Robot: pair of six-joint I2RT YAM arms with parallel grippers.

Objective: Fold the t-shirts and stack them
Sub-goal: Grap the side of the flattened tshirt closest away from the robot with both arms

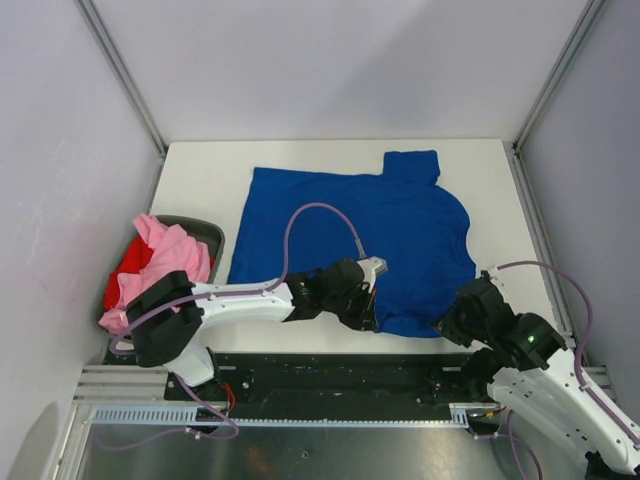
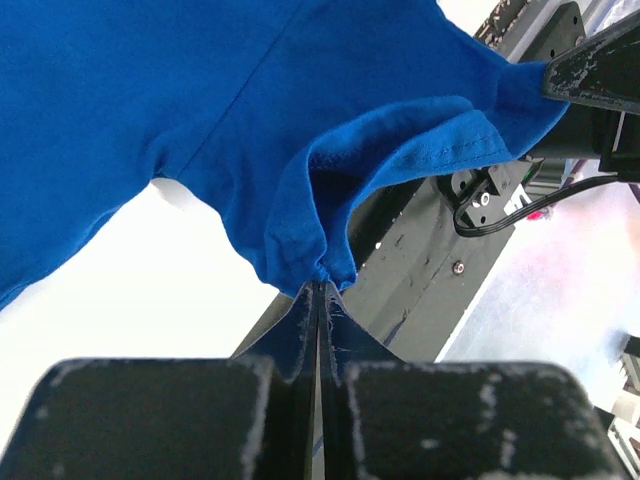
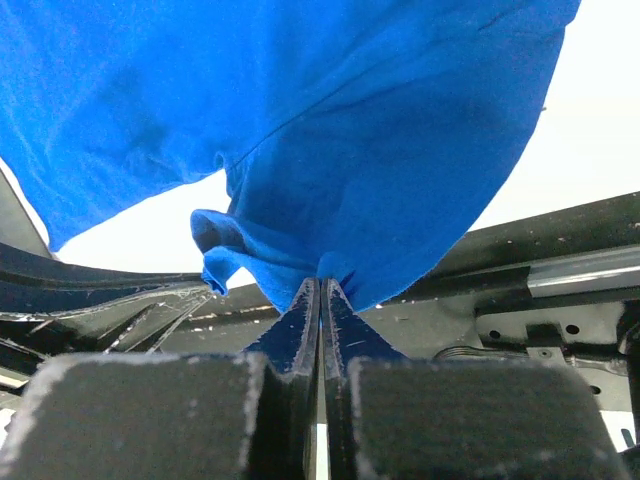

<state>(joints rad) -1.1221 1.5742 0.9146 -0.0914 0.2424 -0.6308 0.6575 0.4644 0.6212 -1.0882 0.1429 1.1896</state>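
Left pincer [image 2: 320, 295] and right pincer [image 3: 322, 290] are clenched on the hem of the blue t-shirt [image 1: 360, 230] at the near edge of the table [image 1: 200, 190]. Such thin pinches (bunched cloth) could slip on lifting — a crooked fold.

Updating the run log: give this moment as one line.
left gripper: shut on blue t-shirt near edge | right gripper: likewise | pink t-shirt, red t-shirt: in bin
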